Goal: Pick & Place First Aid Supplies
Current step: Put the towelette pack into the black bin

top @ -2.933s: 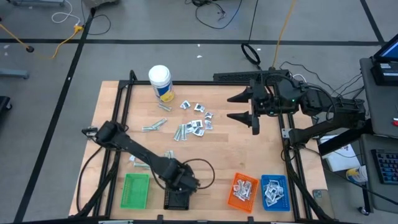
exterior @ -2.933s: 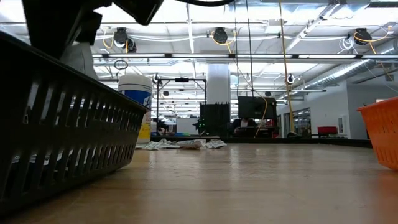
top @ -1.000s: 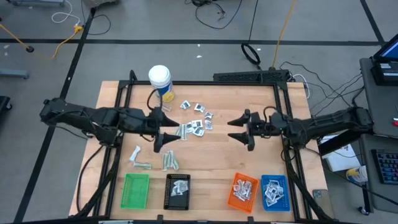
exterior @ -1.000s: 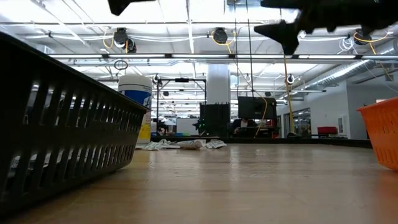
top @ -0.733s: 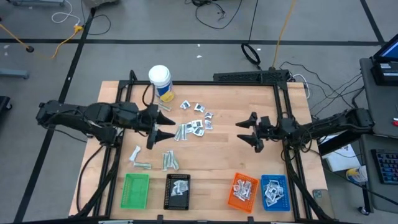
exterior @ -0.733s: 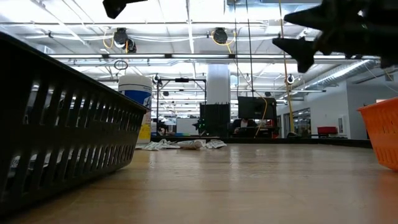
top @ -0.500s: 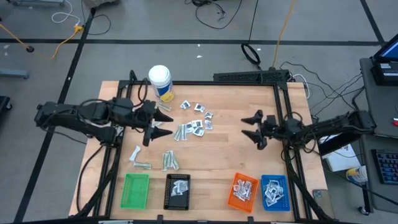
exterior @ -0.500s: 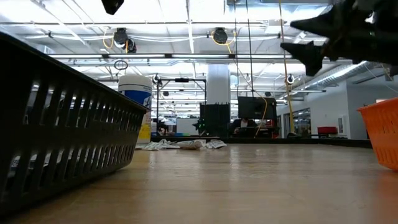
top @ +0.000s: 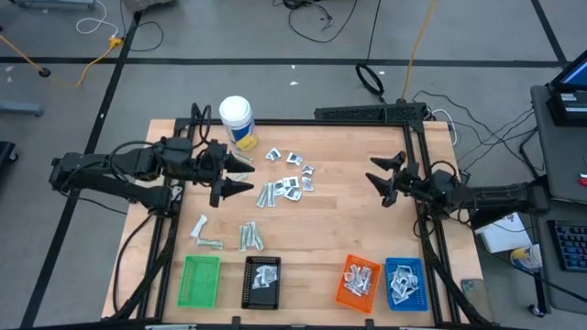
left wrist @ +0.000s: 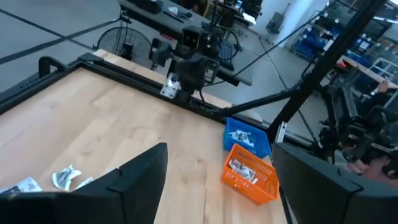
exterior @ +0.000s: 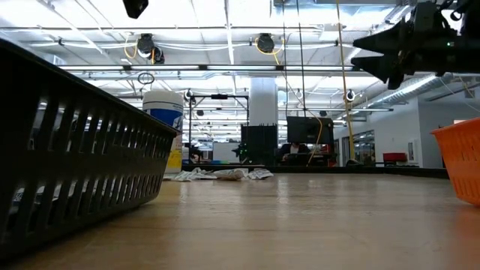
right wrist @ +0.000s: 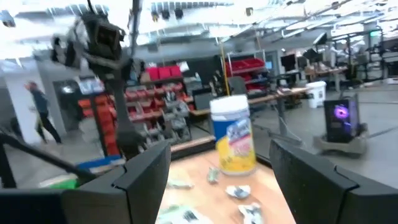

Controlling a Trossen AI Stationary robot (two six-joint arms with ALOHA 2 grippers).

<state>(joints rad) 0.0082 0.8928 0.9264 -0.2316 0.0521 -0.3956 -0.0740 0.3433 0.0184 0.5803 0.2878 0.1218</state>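
Your wooden table [top: 330,229] carries four rectangular plastic trays along its near edge: green [top: 200,280], black [top: 263,282], orange [top: 359,280] and blue [top: 404,280]. A tall white bottle with a yellow label [top: 237,122] stands at the far left. The left gripper [top: 237,176] is raised beside the bottle, fingers apart, empty. The right gripper [top: 386,179] is raised at the right edge, fingers apart, empty. The small flat first aid packets [top: 286,183] lie scattered mid-table between the grippers; more fill the black, orange and blue trays.

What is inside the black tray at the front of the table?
The black tray holds a small pile of pale packets. How many lie underneath the top ones cannot be seen; the pile covers them.
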